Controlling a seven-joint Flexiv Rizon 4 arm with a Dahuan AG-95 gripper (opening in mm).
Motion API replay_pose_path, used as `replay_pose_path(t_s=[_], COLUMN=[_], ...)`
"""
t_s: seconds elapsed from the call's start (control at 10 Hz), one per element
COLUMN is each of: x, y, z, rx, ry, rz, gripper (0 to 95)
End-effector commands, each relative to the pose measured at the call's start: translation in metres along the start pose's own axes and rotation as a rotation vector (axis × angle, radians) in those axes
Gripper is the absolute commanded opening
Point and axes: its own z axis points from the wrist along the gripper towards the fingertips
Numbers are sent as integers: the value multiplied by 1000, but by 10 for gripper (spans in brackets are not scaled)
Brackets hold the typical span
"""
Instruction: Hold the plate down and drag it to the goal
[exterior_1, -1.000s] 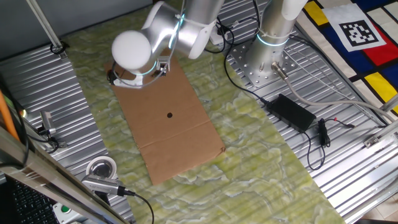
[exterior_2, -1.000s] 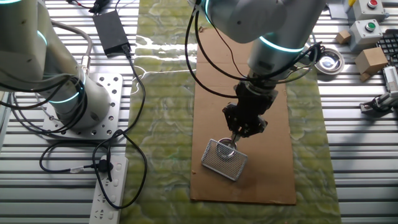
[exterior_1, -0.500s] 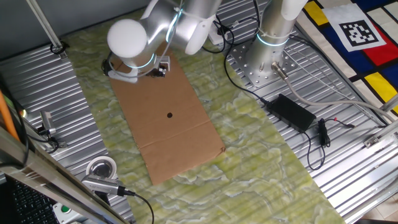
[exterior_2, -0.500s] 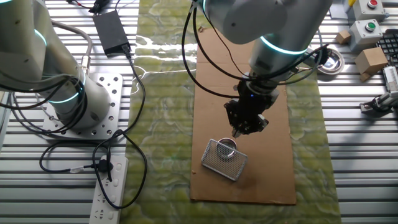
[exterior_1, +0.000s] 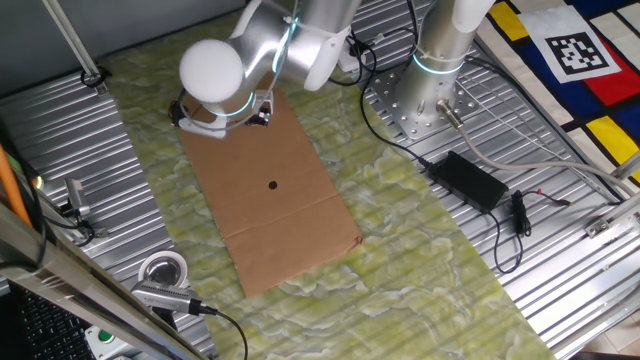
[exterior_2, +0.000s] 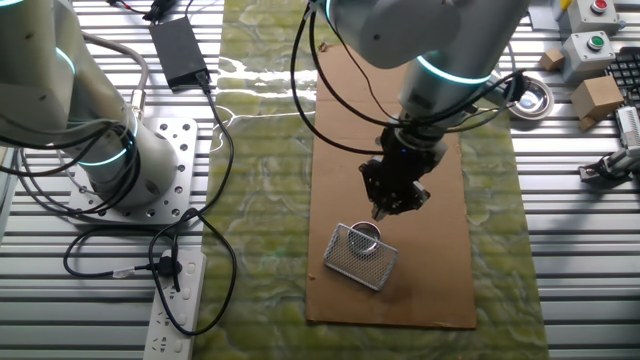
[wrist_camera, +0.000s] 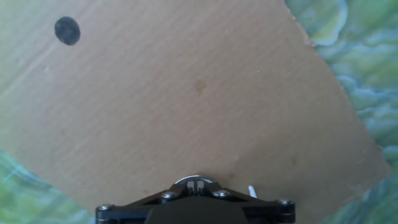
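Close over the plate (exterior_2: 368, 237), no higher than a second ago, pincer (exterior_2: 384, 213) apparently clenched, empty above it.

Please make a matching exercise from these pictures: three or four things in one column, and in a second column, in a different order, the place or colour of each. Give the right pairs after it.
Things:
1. plate
2. black dot
3. tape roll
4. black power adapter

Places or colours:
A. white, on the metal table near the cardboard's corner
B. on the ribbed metal beside the arm's base
C. shiny, just below the fingers, partly under a mesh piece
D. near the middle of the cardboard

Pairs: 1-C, 2-D, 3-A, 4-B
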Motion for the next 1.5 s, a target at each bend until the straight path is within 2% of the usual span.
replay_pose_path(t_s=[0.1,0.6,0.9,1.1,1.3,1.5], x=[0,1,5,5,6,7], y=[0,3,3,2,1,1], z=[3,16,16,20,22,24], rx=[5,26,39,51,95,117], ry=[3,25,36,45,54,74], rz=[56,130,124,81,-11,-60], gripper=[0,0,0,0,0,0])
